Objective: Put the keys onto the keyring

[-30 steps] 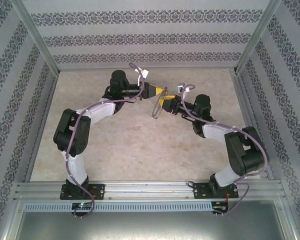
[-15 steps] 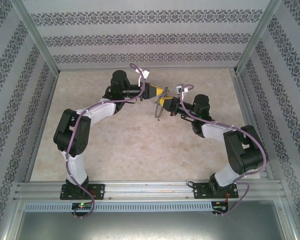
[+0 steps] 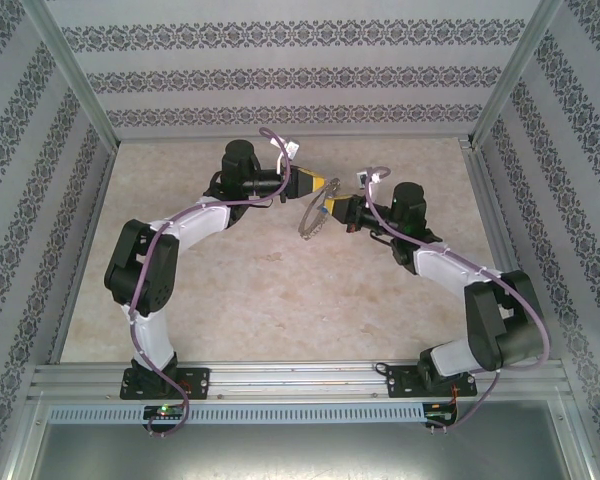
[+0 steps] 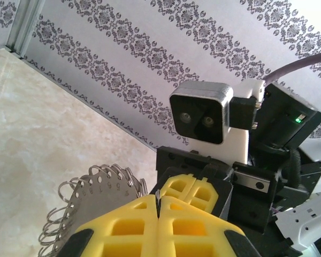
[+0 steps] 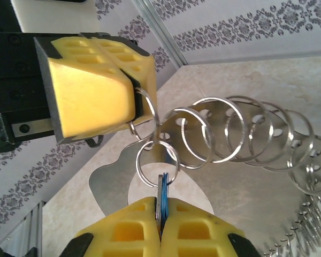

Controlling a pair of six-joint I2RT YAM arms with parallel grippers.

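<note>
Since a second ago the right arm point(image 3: 450, 268) has swung its elbow outward to the right, and the right end effector point(image 5: 160, 230) has closed. It is now clenched on the blue head of the key point(image 5: 163, 188). Just beyond, the key's small split ring point(image 5: 156, 163) overlaps the first loop of the keyring point(image 5: 246, 128); whether they interlock I cannot tell. Farther on, the left end effector point(image 4: 158, 209) is clenched on that keyring's end, which hangs over the desk point(image 3: 260, 290).
</note>
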